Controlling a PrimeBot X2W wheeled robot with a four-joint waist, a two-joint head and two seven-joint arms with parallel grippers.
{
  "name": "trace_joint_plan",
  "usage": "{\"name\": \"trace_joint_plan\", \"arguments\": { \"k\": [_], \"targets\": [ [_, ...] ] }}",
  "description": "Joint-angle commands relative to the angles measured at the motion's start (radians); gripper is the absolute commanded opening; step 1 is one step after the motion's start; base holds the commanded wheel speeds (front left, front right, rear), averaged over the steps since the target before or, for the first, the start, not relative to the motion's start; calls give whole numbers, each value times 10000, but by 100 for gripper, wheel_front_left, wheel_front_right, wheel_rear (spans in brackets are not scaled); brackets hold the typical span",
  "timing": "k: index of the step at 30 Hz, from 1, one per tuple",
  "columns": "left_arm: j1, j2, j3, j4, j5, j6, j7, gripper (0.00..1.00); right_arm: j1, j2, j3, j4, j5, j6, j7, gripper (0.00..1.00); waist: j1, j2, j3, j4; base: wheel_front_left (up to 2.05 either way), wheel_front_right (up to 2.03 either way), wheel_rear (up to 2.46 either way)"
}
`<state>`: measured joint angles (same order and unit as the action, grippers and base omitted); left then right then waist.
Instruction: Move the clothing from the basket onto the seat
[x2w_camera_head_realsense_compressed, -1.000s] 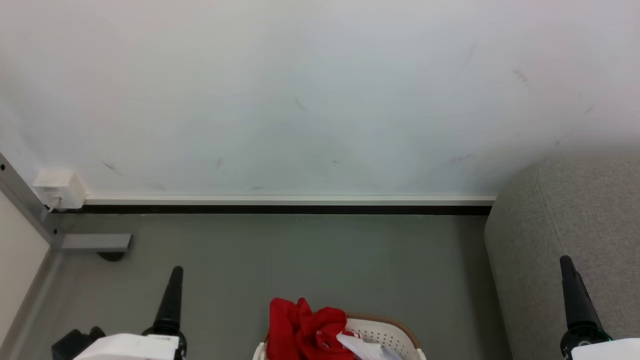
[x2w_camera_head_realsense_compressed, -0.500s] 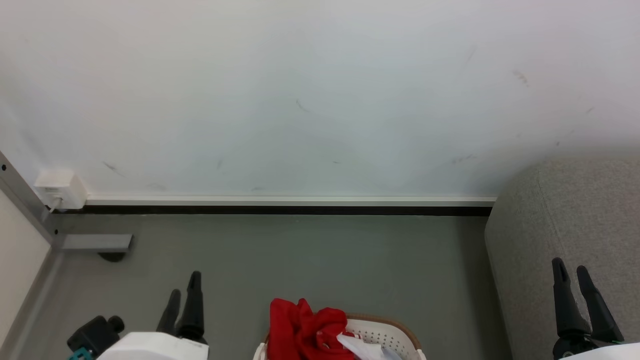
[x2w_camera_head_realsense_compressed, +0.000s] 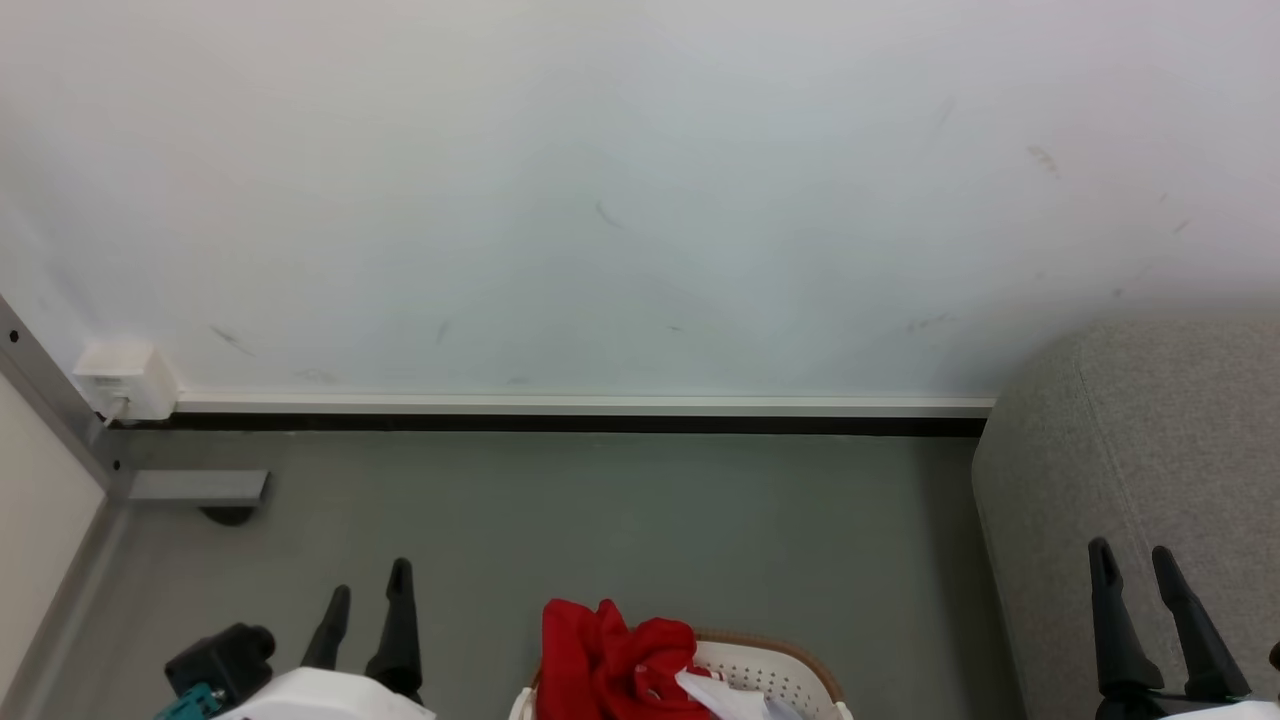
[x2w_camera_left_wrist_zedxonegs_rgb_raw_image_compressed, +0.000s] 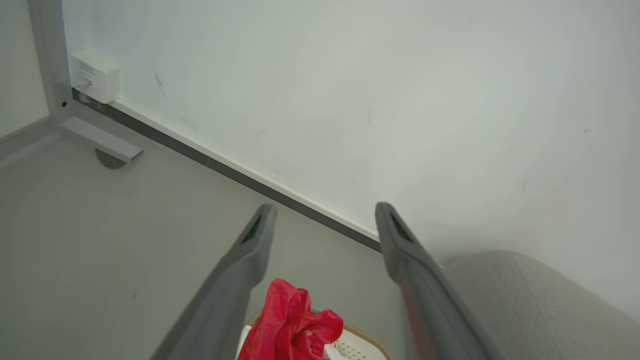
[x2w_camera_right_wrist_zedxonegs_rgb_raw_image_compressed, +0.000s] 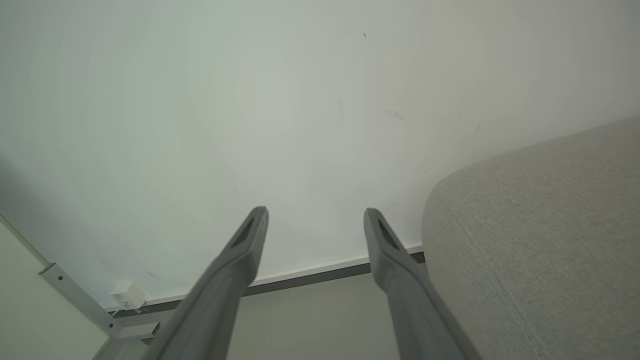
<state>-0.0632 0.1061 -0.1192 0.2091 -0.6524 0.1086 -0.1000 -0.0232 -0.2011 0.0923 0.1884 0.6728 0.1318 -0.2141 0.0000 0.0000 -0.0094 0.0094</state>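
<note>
Pre-grasp stage. Left hand (x2w_camera_head_realsense_compressed: 370, 580) and right hand (x2w_camera_head_realsense_compressed: 1131, 550): fingers spread, both empty, flanking basket (x2w_camera_head_realsense_compressed: 770, 668). Clothing (x2w_camera_head_realsense_compressed: 610, 660) heaped in basket, red piece topmost. Seat (x2w_camera_head_realsense_compressed: 1150, 420) at right. Next move, as judged: lower hand into heap, close on fabric.

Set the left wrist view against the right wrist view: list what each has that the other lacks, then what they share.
Left wrist view, not the right: the red clothing heaped in the basket, low between the fingers of the open left claw. Right wrist view, not the left: the open right claw, holding nothing. Both: the grey seat at the right, the white wall, the skirting strip, the wall box and the grey floor.
</note>
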Motion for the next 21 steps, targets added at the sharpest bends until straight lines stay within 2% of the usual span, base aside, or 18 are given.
{"name": "trace_joint_plan", "arguments": {
  "k": [1, 10, 21],
  "targets": [
    [-105, 174, -127, -94, 467, 147, -169, 100, -3, 40, -155, -58, -470, -9, -77, 100, 0, 0, -5, 5, 0, 0, 0],
    [-54, 429, -550, -182, 1451, 593, -409, 100, 176, 261, -381, 55, -1854, -11, -158, 100, 0, 0, -51, 44, 0, 0, 0],
    [-4, 644, -921, -189, 2423, 915, -672, 100, 328, 478, -604, 145, -3182, -12, -227, 100, 0, 0, -80, 72, 0, 0, 0]
  ]
}}
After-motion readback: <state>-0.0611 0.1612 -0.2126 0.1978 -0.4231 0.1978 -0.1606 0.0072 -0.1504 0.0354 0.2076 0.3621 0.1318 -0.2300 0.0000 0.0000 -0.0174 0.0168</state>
